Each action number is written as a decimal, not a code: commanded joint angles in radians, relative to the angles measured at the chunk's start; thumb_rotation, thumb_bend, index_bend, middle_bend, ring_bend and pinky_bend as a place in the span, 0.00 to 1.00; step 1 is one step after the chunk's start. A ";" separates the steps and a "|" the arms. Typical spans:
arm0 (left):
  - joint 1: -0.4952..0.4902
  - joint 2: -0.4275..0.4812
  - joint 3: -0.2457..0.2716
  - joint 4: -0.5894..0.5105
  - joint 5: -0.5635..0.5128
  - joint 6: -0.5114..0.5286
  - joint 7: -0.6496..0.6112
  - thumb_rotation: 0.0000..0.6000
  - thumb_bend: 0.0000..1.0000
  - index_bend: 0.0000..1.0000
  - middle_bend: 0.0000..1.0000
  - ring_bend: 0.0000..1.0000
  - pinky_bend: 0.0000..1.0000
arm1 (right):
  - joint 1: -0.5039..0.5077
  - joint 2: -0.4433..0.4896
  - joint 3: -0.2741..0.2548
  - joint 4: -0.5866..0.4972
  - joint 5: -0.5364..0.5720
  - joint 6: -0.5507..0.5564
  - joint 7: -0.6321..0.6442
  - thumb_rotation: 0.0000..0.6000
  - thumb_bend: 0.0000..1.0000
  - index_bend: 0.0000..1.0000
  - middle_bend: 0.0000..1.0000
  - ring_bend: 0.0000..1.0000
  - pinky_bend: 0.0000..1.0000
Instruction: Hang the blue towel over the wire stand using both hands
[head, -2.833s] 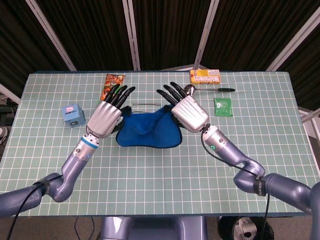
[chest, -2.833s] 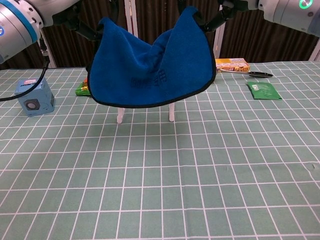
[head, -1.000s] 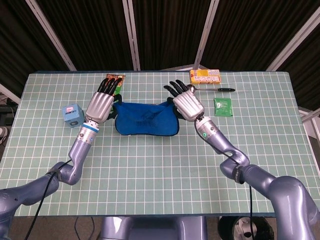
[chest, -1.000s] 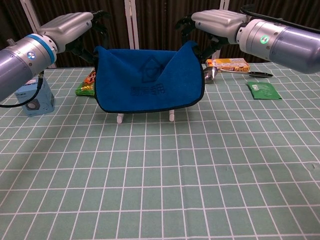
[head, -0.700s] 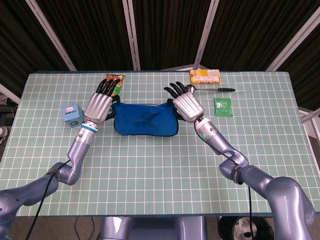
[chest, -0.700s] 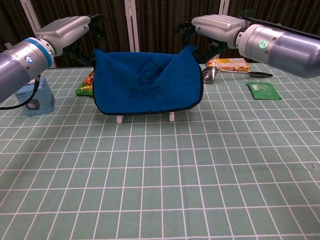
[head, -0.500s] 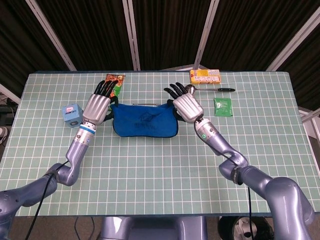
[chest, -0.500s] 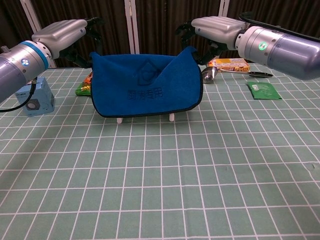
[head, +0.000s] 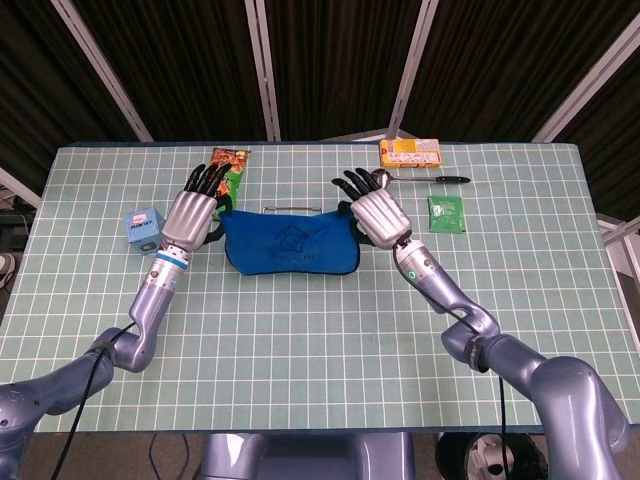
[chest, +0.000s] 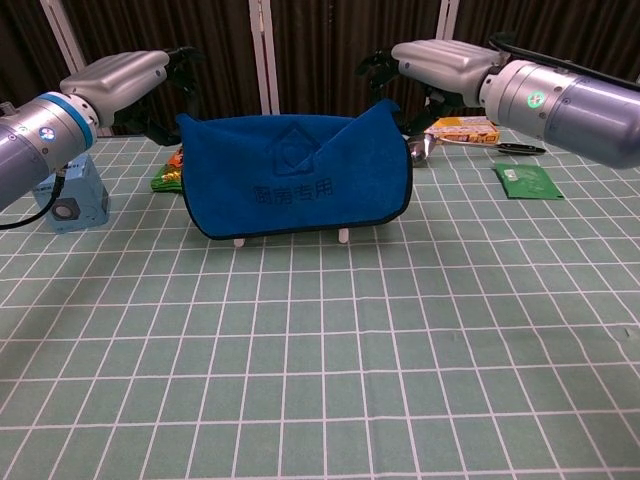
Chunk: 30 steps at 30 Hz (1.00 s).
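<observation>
The blue towel (head: 290, 243) (chest: 295, 175) hangs spread out as a flat sheet between my two hands. My left hand (head: 190, 213) (chest: 115, 75) holds its upper left corner. My right hand (head: 377, 217) (chest: 445, 58) holds the upper right corner, which peaks upward. The grip points sit under the hands and are partly hidden. In the head view the wire stand (head: 290, 209) shows its top bar just beyond the towel's upper edge. In the chest view only the stand's white feet (chest: 343, 236) show below the towel's hem.
A blue cube (head: 145, 229) (chest: 65, 200) sits at the left. A snack packet (head: 230, 165) lies behind my left hand. At the back right are a yellow box (head: 410, 152), a black-handled spoon (head: 450, 180) and a green sachet (head: 446, 213).
Both hands have come down and moved slightly away from me. The towel went from a sagging bundle to a flat sheet, and the stand's top bar now shows behind it.
</observation>
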<state>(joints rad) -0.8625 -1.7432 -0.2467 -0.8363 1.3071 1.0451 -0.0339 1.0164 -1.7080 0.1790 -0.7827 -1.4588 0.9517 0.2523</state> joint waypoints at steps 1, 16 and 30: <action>0.001 -0.003 0.004 0.007 0.002 -0.004 -0.003 1.00 0.49 0.81 0.00 0.00 0.00 | -0.002 -0.002 -0.004 0.006 -0.003 0.001 0.002 1.00 0.45 0.64 0.11 0.00 0.00; 0.001 -0.012 0.004 0.023 -0.014 -0.046 -0.003 1.00 0.23 0.00 0.00 0.00 0.00 | -0.009 -0.008 -0.020 0.031 -0.015 -0.007 0.035 1.00 0.09 0.07 0.04 0.00 0.00; 0.028 0.034 -0.002 -0.032 -0.028 -0.040 0.003 1.00 0.11 0.00 0.00 0.00 0.00 | -0.051 0.044 -0.036 -0.032 -0.030 0.037 0.021 1.00 0.08 0.05 0.02 0.00 0.00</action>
<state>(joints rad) -0.8401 -1.7180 -0.2480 -0.8588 1.2799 0.9990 -0.0325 0.9722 -1.6726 0.1447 -0.8044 -1.4866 0.9805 0.2761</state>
